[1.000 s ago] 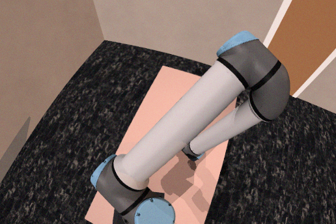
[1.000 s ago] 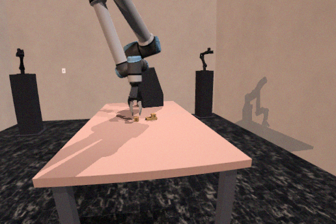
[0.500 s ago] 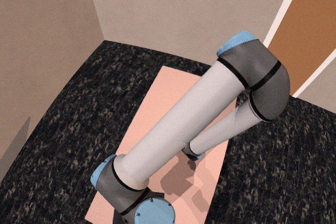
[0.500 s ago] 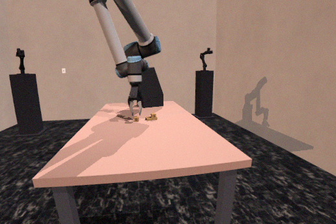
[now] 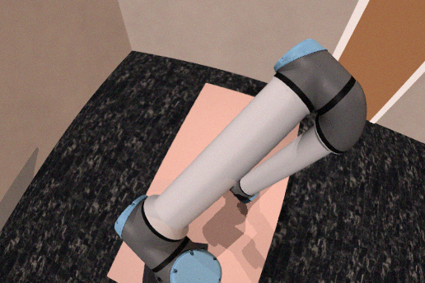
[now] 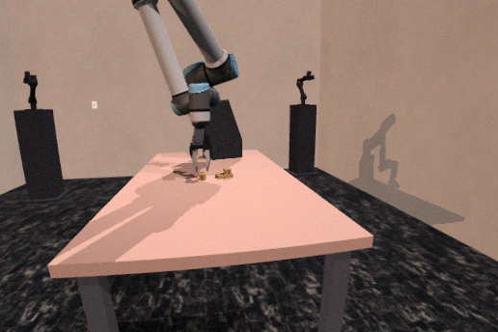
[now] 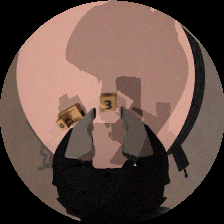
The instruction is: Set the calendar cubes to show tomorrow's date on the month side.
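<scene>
A small yellow cube (image 7: 107, 103) showing a 3 on top lies on the pink table, apart from the tray; it also shows in the exterior view (image 6: 202, 176). The yellow tray (image 7: 69, 115) lies to its left in the wrist view, with the other cube in it; its digits are too small to read. In the exterior view the tray (image 6: 225, 176) is to the right of the loose cube. My gripper (image 7: 108, 108) (image 6: 201, 165) hangs just above the loose cube, fingers partly open with nothing between them. In the top view the arm hides the cubes and the gripper.
A dark block (image 6: 224, 131) stands on the table's far end, behind the gripper. Two black pedestals (image 6: 38, 152) (image 6: 302, 137) stand on the floor beyond the table. The table edge curves along the right of the wrist view.
</scene>
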Controlling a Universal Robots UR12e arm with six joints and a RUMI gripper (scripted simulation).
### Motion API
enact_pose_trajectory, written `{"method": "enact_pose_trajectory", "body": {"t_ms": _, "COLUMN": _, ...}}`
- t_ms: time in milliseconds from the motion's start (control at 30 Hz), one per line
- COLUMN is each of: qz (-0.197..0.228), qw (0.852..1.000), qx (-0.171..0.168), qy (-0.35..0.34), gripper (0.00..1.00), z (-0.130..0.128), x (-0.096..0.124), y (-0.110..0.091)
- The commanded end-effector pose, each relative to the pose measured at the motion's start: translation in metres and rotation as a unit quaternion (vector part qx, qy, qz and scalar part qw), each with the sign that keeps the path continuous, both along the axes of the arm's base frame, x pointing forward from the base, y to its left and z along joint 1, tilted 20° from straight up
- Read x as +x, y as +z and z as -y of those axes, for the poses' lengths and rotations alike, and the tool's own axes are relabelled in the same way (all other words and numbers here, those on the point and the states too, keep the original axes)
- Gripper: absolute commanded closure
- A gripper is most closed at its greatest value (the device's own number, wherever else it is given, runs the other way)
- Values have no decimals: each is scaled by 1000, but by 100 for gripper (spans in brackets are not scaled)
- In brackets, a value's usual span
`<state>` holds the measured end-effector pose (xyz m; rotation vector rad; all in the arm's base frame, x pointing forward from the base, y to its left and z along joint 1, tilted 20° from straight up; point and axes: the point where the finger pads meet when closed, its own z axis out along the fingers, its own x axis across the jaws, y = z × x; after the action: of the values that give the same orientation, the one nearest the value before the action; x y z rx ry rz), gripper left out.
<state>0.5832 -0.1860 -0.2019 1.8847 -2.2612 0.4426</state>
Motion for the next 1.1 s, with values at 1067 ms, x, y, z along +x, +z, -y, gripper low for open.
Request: {"method": "enact_pose_trajectory", "body": {"t_ms": 1067, "qz": 0, "qw": 1000, "qx": 0, "qy": 0, "gripper": 72, "z": 9, "x": 2, "y": -25}}
